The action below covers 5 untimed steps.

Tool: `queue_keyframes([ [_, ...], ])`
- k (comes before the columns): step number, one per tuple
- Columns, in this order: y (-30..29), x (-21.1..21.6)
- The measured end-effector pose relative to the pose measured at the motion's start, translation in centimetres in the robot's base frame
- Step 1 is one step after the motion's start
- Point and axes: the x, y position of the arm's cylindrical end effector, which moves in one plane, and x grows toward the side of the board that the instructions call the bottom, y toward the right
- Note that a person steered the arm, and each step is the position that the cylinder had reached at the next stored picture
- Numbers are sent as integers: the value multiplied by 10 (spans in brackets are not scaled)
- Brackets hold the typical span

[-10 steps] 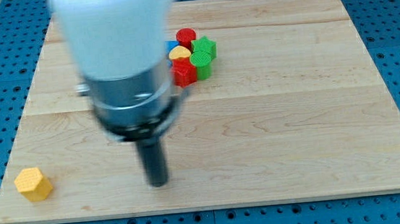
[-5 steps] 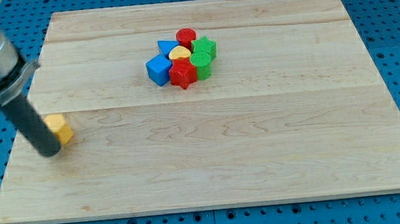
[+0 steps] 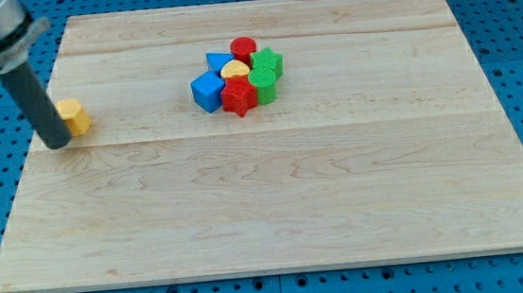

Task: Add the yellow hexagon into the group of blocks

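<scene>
Tip: you see my tip (image 3: 58,144) touching the hexagon's left side
Hexagon: yellow hexagon (image 3: 72,117) moved upward since before, well left of the group (image 3: 236,76)
Claw: none, only a rod

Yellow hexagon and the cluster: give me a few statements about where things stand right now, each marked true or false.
1. My tip is at the yellow hexagon's left side, in the view. True.
2. The yellow hexagon touches the blue cube. False: bare board lies between them.
3. The group of blocks lies to the view's right of the yellow hexagon. True.
4. The red star sits at the group's top edge. False: it sits at the bottom edge.
</scene>
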Motion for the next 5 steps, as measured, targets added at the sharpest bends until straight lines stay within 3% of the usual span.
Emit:
queue_keyframes([
  [1,-2,-29],
  [3,97,-40],
  [5,61,-65],
])
